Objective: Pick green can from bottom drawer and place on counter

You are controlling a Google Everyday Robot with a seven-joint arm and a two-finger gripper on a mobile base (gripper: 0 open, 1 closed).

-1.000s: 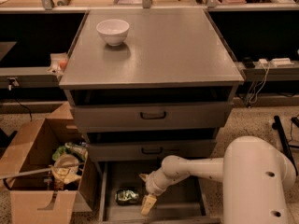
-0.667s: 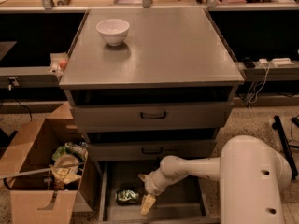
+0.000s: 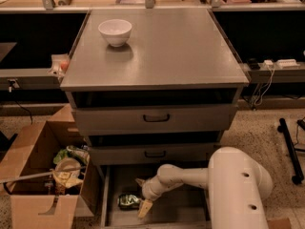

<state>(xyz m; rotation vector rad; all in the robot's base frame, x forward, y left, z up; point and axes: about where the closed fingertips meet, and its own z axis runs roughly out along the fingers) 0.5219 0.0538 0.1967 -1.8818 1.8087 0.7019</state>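
The green can (image 3: 127, 201) lies on its side on the floor of the bottom drawer (image 3: 181, 209), which is pulled out, at its left side. My gripper (image 3: 141, 195) is down inside this drawer, just right of the can, with its white arm reaching in from the right. Its fingers are spread open, one fingertip (image 3: 144, 208) at the can's near right end and the other behind it. The can is not held. The counter (image 3: 162, 51) is the grey cabinet top above, with a white bowl (image 3: 115, 31) at its back left.
The two upper drawers with black handles (image 3: 156, 118) stick out slightly above the bottom drawer. An open cardboard box (image 3: 45, 180) full of rubbish stands on the floor at the left. Cables and a black stand base lie at the right. A shelf runs behind the cabinet.
The arm has edged slightly left, bringing the gripper a little closer to the can. The can has not moved.
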